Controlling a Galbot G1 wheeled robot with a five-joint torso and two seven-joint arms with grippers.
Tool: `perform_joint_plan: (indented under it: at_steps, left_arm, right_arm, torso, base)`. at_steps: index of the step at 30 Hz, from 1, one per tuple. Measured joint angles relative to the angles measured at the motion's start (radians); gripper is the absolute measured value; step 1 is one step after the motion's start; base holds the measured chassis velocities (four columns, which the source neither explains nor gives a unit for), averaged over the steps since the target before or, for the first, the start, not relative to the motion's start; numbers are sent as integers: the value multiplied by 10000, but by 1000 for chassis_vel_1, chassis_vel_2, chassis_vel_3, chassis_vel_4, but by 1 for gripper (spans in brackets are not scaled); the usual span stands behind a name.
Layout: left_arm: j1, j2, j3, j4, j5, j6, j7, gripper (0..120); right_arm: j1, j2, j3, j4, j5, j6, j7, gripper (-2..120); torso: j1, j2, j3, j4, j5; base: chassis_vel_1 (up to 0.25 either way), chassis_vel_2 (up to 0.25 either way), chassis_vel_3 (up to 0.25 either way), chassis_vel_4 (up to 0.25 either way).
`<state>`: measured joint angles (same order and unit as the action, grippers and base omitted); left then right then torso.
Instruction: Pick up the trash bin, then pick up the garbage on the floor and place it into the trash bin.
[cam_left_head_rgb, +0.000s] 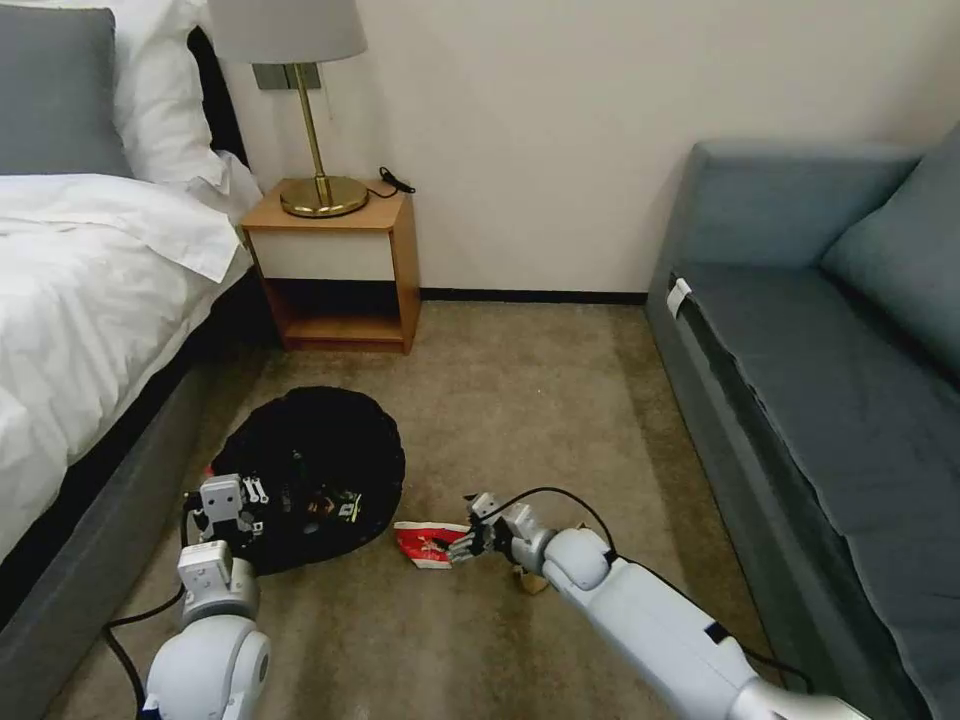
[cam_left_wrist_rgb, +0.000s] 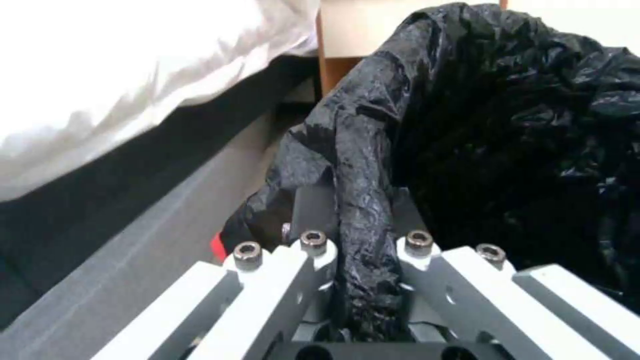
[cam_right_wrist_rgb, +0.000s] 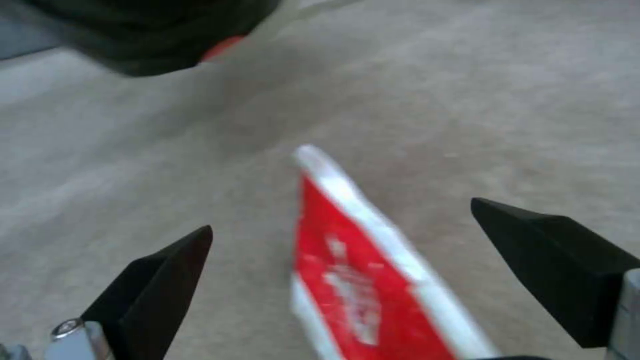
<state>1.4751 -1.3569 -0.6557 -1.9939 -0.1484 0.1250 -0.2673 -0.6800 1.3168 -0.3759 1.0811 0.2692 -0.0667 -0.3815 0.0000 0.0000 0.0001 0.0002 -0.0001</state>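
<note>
Left gripper (cam_left_head_rgb: 232, 512): I have it closed on the rim of the trash bin (cam_left_head_rgb: 320, 450), at the side nearest me. In the left wrist view my fingers (cam_left_wrist_rgb: 313, 250) pinch a fold of the black bag (cam_left_wrist_rgb: 363, 210) between them.
Trash bin: it sits low by the bed (cam_left_head_rgb: 90, 300), its mouth facing up toward my head camera. Inside it I see a few small pieces of litter (cam_left_head_rgb: 335, 505); I cannot tell what they are.
Right gripper (cam_left_head_rgb: 470, 545): I hold it down near the carpet (cam_left_head_rgb: 520, 400), open. In the right wrist view its two black fingertips (cam_right_wrist_rgb: 160, 280) stand wide apart, one on each side of the red-and-white paper container (cam_right_wrist_rgb: 360, 270).
Red-and-white paper container: it lies crushed on the carpet just beside the bin, between the bin and my right gripper. I cannot tell whether my fingertips touch it.
Tan paper (cam_left_head_rgb: 530, 580): a scrap shows just behind my right wrist, on the carpet.
Room: nightstand (cam_left_head_rgb: 340, 260) with a lamp (cam_left_head_rgb: 310, 110) beyond the bin, sofa (cam_left_head_rgb: 830, 350) to my right.
</note>
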Motion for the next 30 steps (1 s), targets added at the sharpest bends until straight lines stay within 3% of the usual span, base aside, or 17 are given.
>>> perform_joint_plan:
  at_steps: [10,19,30]
  left_arm:
    - [-182,39,-29,285,-123,-102,18,4]
    - [-160,129,-40,162,-217,-120,77,4]
    - [29,35,20,55,-107,-269,234,4]
  right_arm:
    - [743,1001,-921,-1952,-503,278,-258,100]
    - [1155,1704,-911,-3413,-1022,586,-129,100]
    - [1050,1185,-1075,-1957,-703,235,169,100]
  torso:
    - [0,0,0,-2,0]
    - [0,0,0,-2,1]
    - [0,0,-1,-3,1]
  base:
    - [0,0,0,0]
    - [0,0,0,0]
    - [0,0,0,0]
